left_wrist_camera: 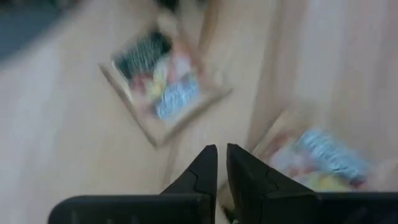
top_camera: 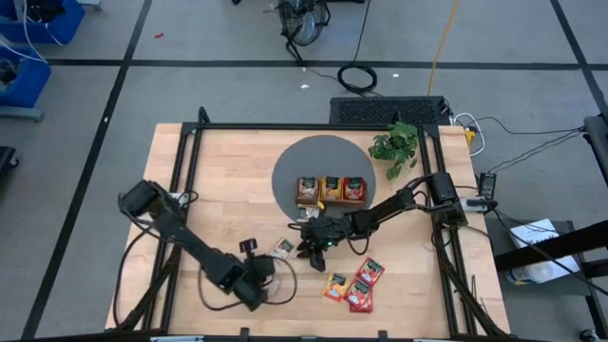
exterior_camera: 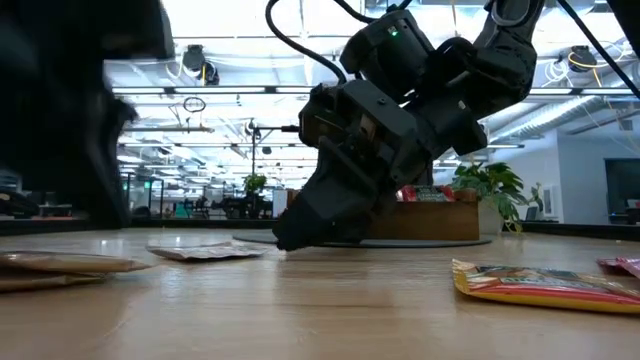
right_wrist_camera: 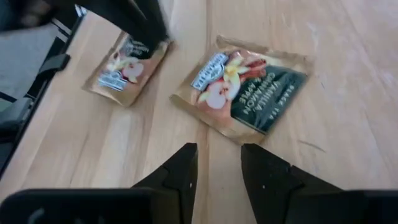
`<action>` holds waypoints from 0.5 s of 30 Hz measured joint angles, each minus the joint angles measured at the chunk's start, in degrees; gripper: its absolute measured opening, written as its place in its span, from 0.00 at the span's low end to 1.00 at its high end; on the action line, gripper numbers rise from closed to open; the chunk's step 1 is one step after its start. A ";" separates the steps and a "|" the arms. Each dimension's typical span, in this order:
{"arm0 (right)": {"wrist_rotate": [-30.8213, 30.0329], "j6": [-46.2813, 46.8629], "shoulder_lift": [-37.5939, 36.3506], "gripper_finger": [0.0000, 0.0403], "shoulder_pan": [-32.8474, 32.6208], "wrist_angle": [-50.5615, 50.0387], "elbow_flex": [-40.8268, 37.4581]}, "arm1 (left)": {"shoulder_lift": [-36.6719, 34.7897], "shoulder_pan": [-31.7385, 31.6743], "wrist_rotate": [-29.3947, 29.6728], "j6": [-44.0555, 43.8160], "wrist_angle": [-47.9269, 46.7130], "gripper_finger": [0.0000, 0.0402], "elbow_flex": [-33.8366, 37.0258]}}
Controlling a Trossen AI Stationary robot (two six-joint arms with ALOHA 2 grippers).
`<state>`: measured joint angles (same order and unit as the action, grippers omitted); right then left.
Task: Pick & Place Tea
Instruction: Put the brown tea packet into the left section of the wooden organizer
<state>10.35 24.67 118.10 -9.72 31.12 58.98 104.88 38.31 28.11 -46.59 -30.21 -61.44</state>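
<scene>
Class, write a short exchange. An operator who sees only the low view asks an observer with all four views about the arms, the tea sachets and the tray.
Operator: Is the right end effector holding tea?
Observer: No. Its wrist view shows the right end effector open and empty, just short of a beige sachet.
Operator: Is the tray filled?
Observer: From above, the tray has packets in all three compartments.
Operator: And the left end effector?
Observer: Its wrist view shows the left end effector shut, pointing down at the wood.
</scene>
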 joint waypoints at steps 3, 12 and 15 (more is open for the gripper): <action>-0.09 -0.05 0.00 0.28 0.00 1.01 0.00 | -1.35 -0.17 4.49 0.00 -0.70 0.10 -0.16; -3.00 0.07 0.00 0.28 -0.02 1.94 0.00 | 0.98 -3.78 2.85 1.75 7.45 0.10 4.33; -3.12 0.04 0.00 0.28 0.00 1.73 0.00 | 0.89 -4.93 1.59 2.58 13.30 0.10 7.02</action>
<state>7.23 24.71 118.10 -9.72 32.85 58.98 105.77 33.38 29.70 -44.00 -16.91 -54.42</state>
